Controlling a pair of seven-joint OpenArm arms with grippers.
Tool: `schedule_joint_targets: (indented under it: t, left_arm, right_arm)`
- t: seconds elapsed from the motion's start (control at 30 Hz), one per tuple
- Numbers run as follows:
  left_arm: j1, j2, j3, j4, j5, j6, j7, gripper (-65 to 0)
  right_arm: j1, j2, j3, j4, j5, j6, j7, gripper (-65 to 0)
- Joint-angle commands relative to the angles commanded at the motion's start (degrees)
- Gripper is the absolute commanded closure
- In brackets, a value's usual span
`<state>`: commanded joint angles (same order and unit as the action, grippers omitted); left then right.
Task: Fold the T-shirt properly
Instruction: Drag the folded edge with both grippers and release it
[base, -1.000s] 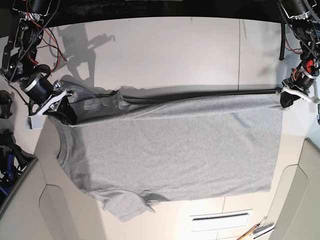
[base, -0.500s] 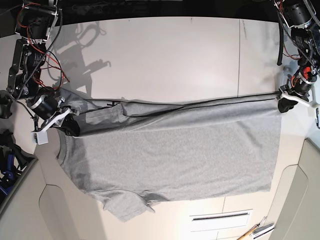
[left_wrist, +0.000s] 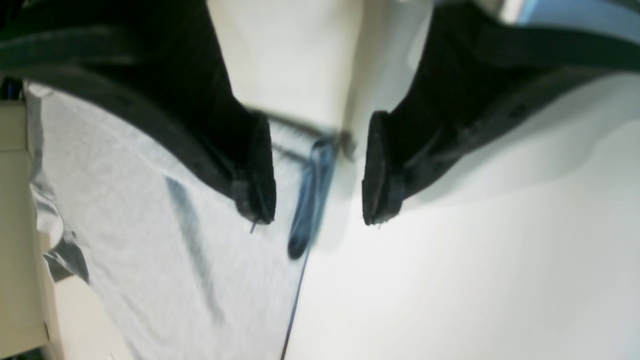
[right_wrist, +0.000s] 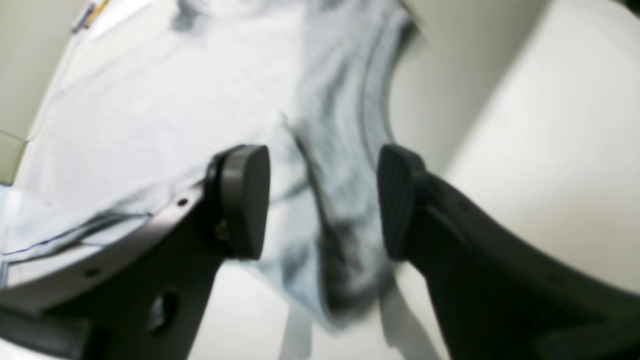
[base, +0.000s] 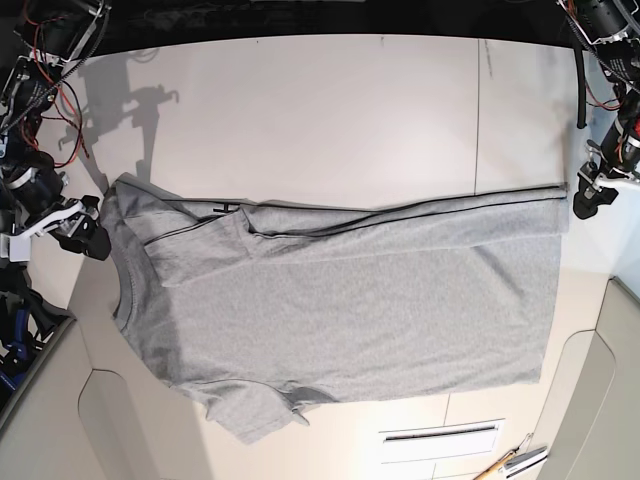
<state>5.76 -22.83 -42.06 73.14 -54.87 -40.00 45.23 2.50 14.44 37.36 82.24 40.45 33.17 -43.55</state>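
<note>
Lying flat on the white table (base: 330, 110): the T-shirt (base: 340, 310), light heather grey, plain side up, spread along the table's near half with its length running side to side. Collar (base: 122, 290) toward the table's left edge as seen from the base camera, hem (base: 552, 290) toward the right edge. Far long edge folded over toward the middle, a thin dark line (base: 400, 208) tracing the fold from the sleeve end to the hem corner. One short sleeve (base: 255, 412) sticking out at the near edge, slightly rumpled, over a seam between table panels.

Right gripper (base: 85, 232) just off the shirt's far shoulder corner, near the table's left edge, apart from the cloth. In its wrist view (right_wrist: 322, 202), jaws spread wide with nothing between them, blurred grey folds of the shirt (right_wrist: 165, 95) below and beyond.

Left gripper (base: 590, 197) just beyond the far hem corner at the table's right edge, also clear of the fabric. In its wrist view (left_wrist: 317, 172), pads well parted and holding nothing, the shirt's edge (left_wrist: 150, 235) below the gap and the bare table (left_wrist: 475, 260) on the other side; picture blurred.

Near the table's near right corner, a slotted white panel (base: 440, 435) and, just past it, a small tool with an orange handle (base: 510, 462).
</note>
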Motion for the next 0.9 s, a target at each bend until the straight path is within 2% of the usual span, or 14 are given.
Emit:
schedule_joint_targets:
  t: [0.1, 0.23, 0.3, 0.5, 0.63, 0.73, 0.9]
  left_arm:
    - [1.6, 0.4, 0.1, 0.0, 0.0, 0.0, -0.1, -31.8]
    - [2.6, 1.2, 0.1, 0.0, 0.0, 0.0, -0.4, -42.4]
    - [2.5, 1.7, 0.1, 0.0, 0.0, 0.0, -0.4, -42.5]
    - [3.0, 3.3, 0.4, 0.0, -0.2, 0.0, -0.4, -42.5]
    - [3.0, 4.0, 2.5, 0.0, 0.2, 0.0, -1.9, -42.5]
    - [3.0, 4.1, 4.5, 0.0, 3.0, 0.0, -3.5, -42.5]
    - [2.9, 4.7, 7.2, 0.0, 3.3, 0.0, -3.5, -42.5]
  right_arm:
    - [-3.1, 0.1, 0.5, -0.1, -0.2, -0.42, 1.6, -33.7]
    - [-5.8, 0.0, 0.5, -1.1, -1.0, -0.42, 3.8, -39.0]
    - [-5.9, 0.0, 0.5, -2.1, -1.0, -0.42, 3.9, -40.9]
    - [-5.9, -0.1, 0.5, -3.7, -0.9, -0.44, 4.1, -40.8]
    - [-5.9, -0.3, 0.4, -6.5, -0.4, -0.39, 5.2, -40.8]
    - [-5.8, -0.9, 0.0, -7.5, -0.3, -0.37, 5.6, -40.8]
    - [-5.7, -1.3, -2.6, -7.5, 1.0, -0.35, 6.4, -40.8]
